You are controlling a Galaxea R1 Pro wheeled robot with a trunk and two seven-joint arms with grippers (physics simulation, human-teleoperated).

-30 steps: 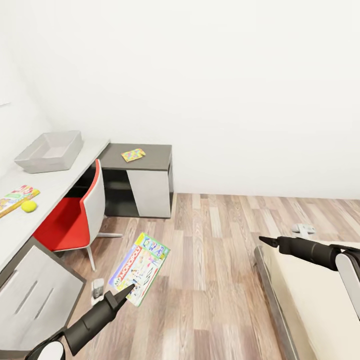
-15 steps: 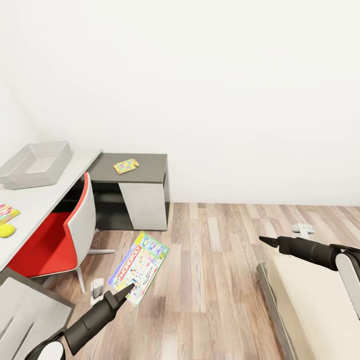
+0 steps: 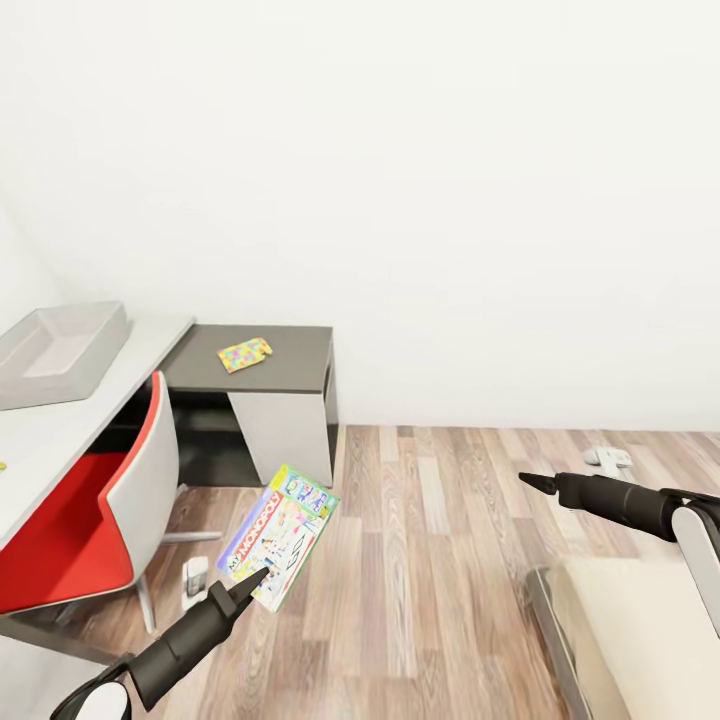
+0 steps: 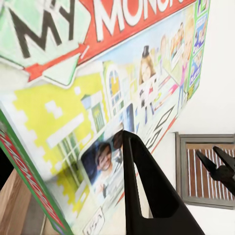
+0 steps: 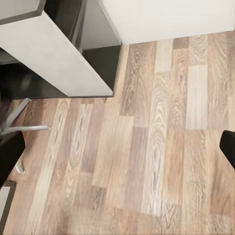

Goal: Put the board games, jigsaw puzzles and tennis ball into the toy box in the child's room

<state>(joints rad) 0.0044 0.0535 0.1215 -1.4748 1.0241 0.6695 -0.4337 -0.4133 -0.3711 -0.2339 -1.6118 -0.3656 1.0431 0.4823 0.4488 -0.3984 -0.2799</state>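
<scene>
Fingers of the left gripper point(image 3: 262, 577) are clamped on the lower edge of a Monopoly board game point(image 3: 281, 533), carried clear of the floor beside the red chair point(image 3: 85, 510); the right gripper point(image 3: 527, 481) looks open and empty. By my judgement the task is at an early stage: the toy box point(image 3: 58, 350) on the table point(image 3: 60, 425) appears empty, and one jigsaw puzzle point(image 3: 244, 353) lies on the dark cabinet point(image 3: 290, 350) beyond the chair. Its lid is flat, glossy and undamaged, printed in green, red and yellow.
</scene>
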